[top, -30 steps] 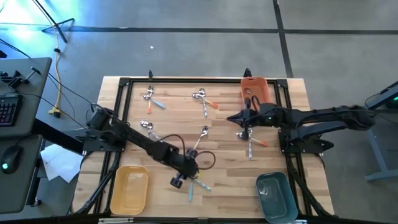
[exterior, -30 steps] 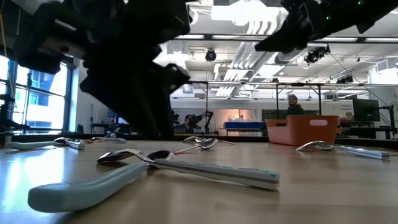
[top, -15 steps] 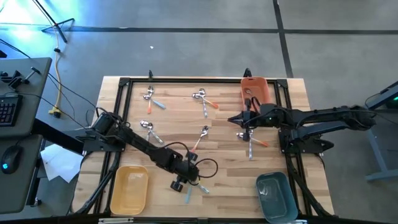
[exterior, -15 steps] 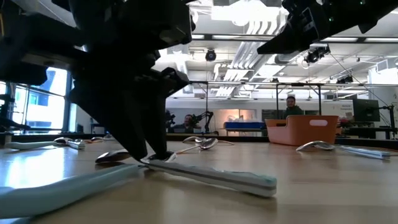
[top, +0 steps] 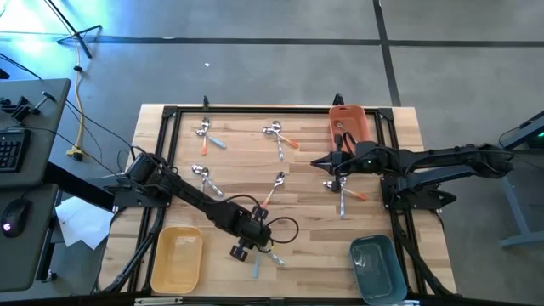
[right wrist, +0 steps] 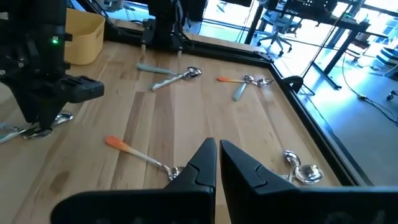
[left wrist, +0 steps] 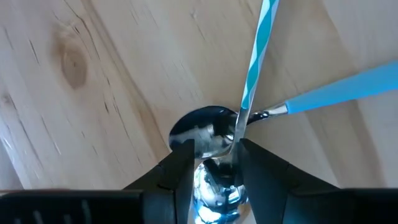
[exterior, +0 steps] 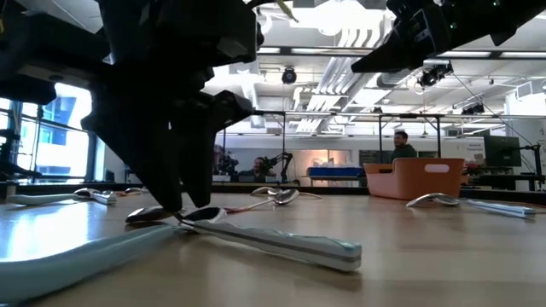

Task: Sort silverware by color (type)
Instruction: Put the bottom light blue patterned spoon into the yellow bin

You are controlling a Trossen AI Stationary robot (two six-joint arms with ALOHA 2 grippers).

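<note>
— Left hand (left wrist: 214,152)?
— Down on table (top: 306,246), now closing around crossed blue spoons (left wrist: 249,93) near front edge.
— Right hand (right wrist: 217,163)?
— Clenched, empty, idle beside orange bin (top: 348,121).
— Meaning?
— Blue pickup starting.

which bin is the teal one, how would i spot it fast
Start at the table's near edge in the high view, where two bins sit. The teal bin is at the right-hand corner, below the right arm. Its neighbour, the yellow bin, sits at the left, and the orange bin is at the far edge.
</note>
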